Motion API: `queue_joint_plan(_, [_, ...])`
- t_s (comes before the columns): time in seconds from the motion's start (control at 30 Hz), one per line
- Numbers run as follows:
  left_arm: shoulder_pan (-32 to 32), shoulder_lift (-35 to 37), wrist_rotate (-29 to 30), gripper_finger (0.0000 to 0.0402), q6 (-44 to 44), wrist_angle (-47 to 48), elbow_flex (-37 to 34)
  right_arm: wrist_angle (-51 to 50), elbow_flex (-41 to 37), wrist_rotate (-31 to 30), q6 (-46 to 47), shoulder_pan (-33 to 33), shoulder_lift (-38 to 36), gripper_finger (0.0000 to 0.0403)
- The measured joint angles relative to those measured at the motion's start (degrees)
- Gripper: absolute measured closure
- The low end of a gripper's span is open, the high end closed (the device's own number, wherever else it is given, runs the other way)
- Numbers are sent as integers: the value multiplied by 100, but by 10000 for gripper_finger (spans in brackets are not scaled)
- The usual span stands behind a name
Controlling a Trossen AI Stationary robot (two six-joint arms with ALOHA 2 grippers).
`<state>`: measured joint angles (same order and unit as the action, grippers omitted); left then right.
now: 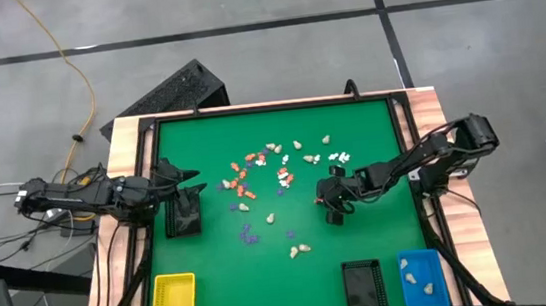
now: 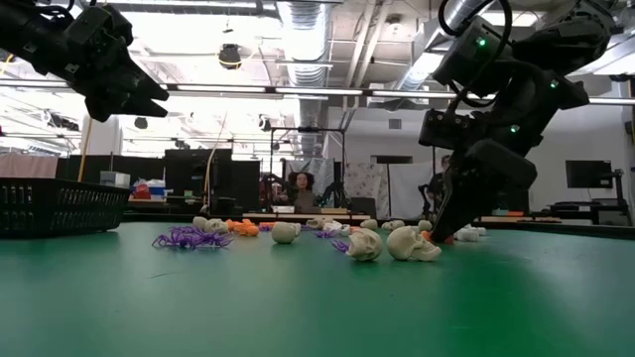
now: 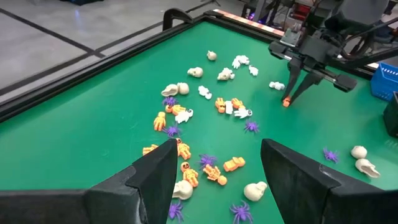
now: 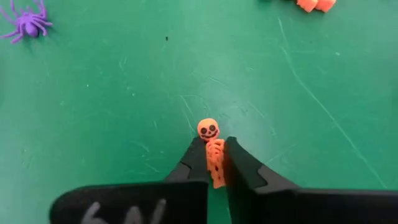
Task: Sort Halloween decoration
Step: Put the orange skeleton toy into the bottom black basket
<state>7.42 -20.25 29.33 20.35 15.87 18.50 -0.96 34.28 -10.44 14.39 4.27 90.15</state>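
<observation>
Many tiny Halloween decorations lie scattered on the green mat: orange ones, white ones, cream skulls and purple spiders. My right gripper, right of the mat's middle, is shut on an orange skeleton figurine. My left gripper hangs open above the mat's left side, holding nothing. My right gripper pinches the orange skeleton's body between its two fingertips. The fingers slant down from the table's right side and lie along the figurine. Its head sticks out past the fingertips, down at the mat; whether it is lifted clear I cannot tell.
A black basket stands on the mat just below my left gripper. Along the near edge sit a yellow tray, a black tray and a blue tray with a few cream figurines. A raised frame rims the mat.
</observation>
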Motion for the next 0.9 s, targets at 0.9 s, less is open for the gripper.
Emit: queue_joint_plan(0.9, [0, 0, 0, 181, 49, 7, -1, -1038, 947, 1502, 2615, 1799, -2554, 375])
